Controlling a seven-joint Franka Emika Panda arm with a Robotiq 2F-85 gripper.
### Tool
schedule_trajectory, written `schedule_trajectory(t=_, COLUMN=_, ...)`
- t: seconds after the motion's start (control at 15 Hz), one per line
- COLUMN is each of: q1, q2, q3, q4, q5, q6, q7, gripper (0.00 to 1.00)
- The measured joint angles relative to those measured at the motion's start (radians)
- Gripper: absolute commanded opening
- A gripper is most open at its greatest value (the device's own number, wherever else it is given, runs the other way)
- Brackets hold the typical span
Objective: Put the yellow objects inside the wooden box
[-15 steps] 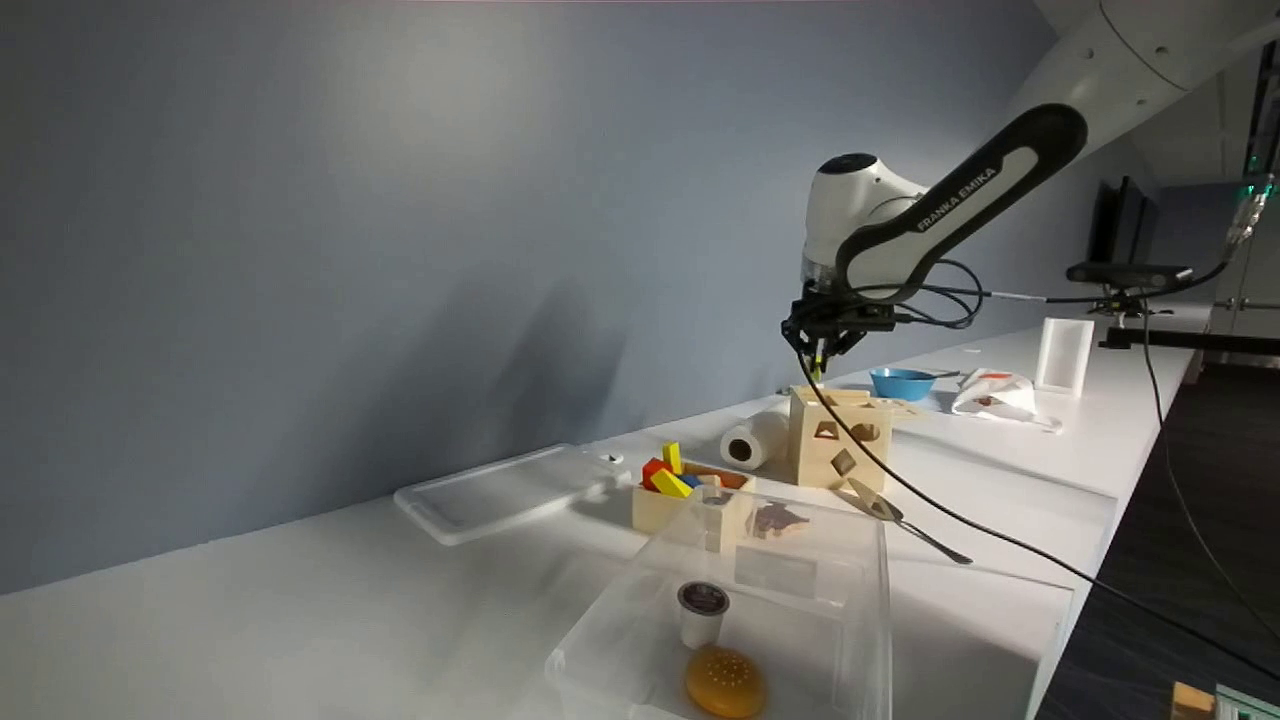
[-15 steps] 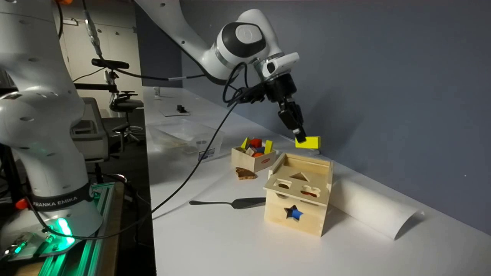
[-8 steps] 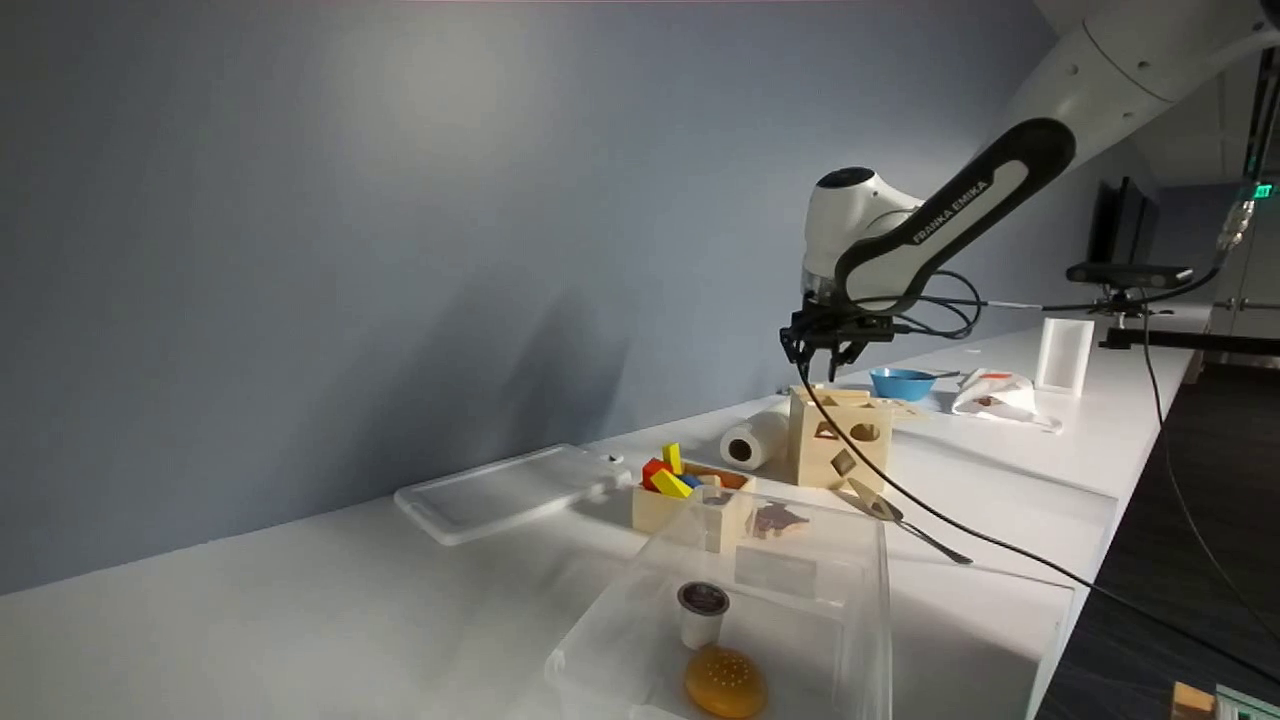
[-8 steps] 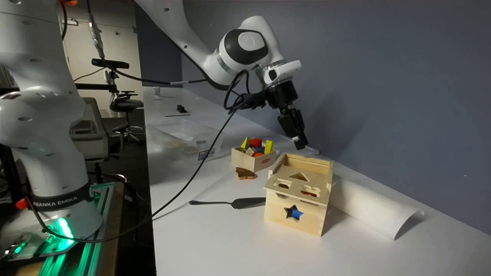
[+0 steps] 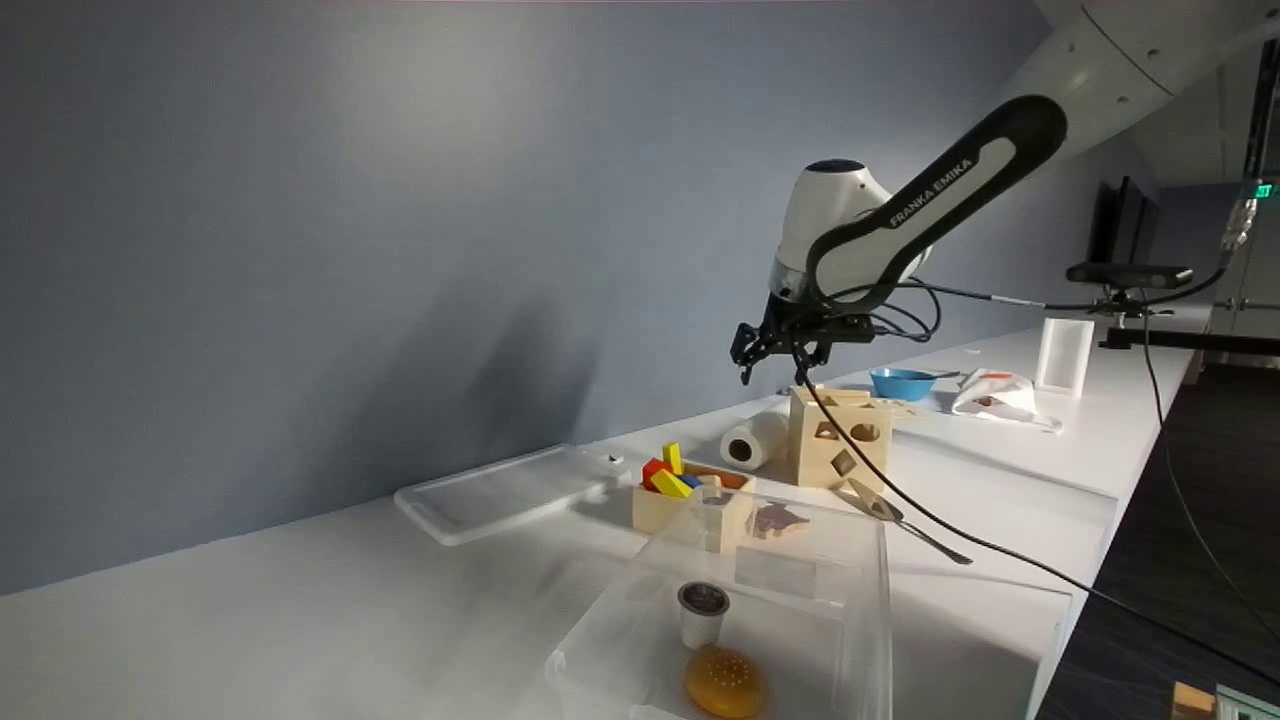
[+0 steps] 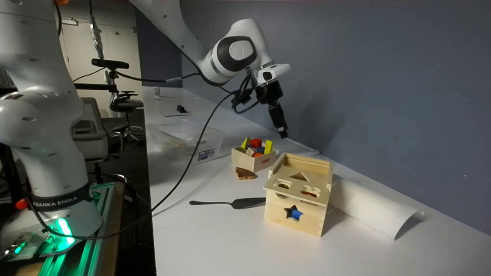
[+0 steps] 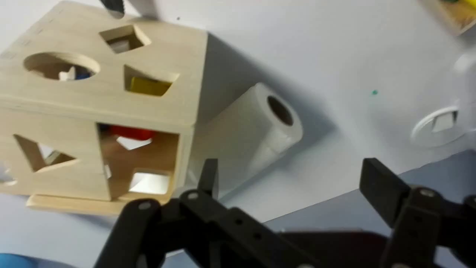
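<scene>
The low wooden box (image 6: 249, 162) stands on the table with several pieces in it, red, blue and yellow. Yellow objects poke above its rim: a yellow block (image 5: 672, 458) and a yellow wedge (image 6: 245, 143). Through a cut-out of the taller light-wood cube (image 6: 293, 214), a yellow piece (image 7: 150, 86) shows inside in the wrist view. My gripper (image 7: 292, 173) is open, its fingers wide apart with nothing between them. In an exterior view the gripper (image 5: 773, 375) hangs in the air above the white roll, beside the cube. Only a corner of the low box (image 7: 446, 16) enters the wrist view.
A white roll (image 7: 238, 134) lies against the cube near the wall. Beyond the low box are a clear bin (image 5: 800, 640) and its lid (image 5: 510, 490). A spatula (image 6: 247, 203) and a brown piece (image 6: 245, 173) lie in front. A cable (image 6: 193, 170) droops from the arm.
A second ago my gripper held a yellow block above the cube; the jaws have opened and the block has left them. The arm has since shifted away from the cube, toward the low box.
</scene>
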State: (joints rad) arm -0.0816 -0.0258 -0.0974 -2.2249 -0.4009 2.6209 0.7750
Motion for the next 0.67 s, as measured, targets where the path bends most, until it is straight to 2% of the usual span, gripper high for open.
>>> schedule_trajectory(t=0.33, q1=0.055, q2=0.000, q3=0.063, q4=-0.029, q5=0.273, q6=0.005, q7=-0.332, gripper=1.00)
schedule_trajectory(t=0.67, q1=0.092, q2=0.004, q3=0.099, q4=-0.041, q5=0.405, q6=0.004, q7=-0.655, gripper=1.00)
